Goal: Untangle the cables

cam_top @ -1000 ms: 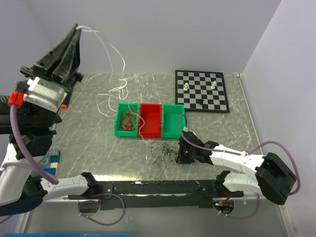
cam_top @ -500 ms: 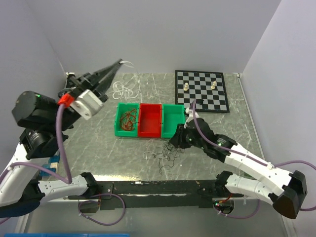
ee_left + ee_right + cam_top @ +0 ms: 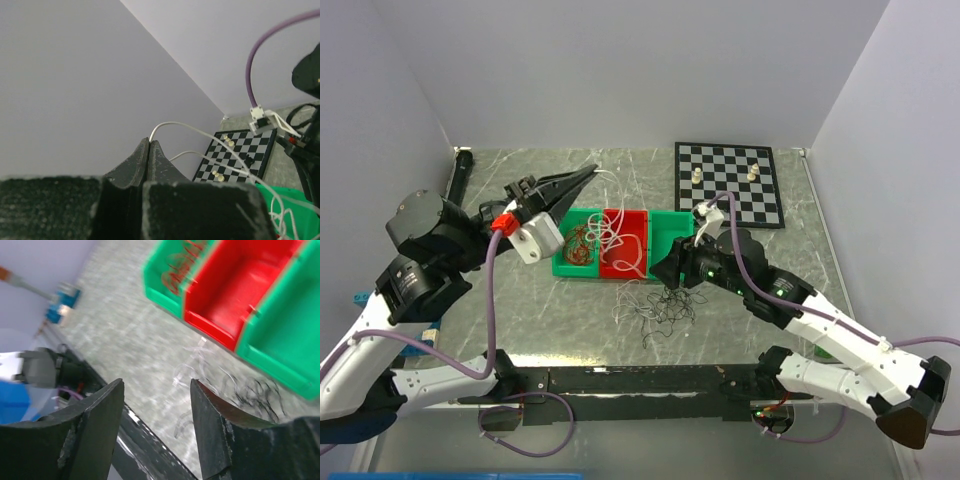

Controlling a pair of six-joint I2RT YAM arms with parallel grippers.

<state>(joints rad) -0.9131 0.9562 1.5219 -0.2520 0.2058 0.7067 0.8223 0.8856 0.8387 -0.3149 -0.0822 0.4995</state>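
My left gripper (image 3: 588, 174) is shut on a bunch of white cables (image 3: 616, 238), pinched at its tips (image 3: 150, 142). The strands (image 3: 176, 125) trail down and drape over the red bin (image 3: 632, 268). Red-brown cables (image 3: 579, 245) lie in the left green bin (image 3: 558, 264). A loose heap of black cables (image 3: 666, 306) sits on the table in front of the bins, with a few white strands (image 3: 624, 301) beside it. My right gripper (image 3: 668, 270) hangs open high above that heap, nothing between its fingers (image 3: 156, 386). The black cables (image 3: 256, 390) show right of its jaws.
A third bin, green (image 3: 670, 236), stands right of the red one. A chessboard (image 3: 730, 186) with a few pieces lies at the back right. A blue object (image 3: 360, 298) sits at the left table edge. The black base rail (image 3: 640, 382) runs along the near edge.
The left gripper swung down and right from high at the back left, carrying the white cables over the bins. The right gripper opened and moved back, up off the black heap.
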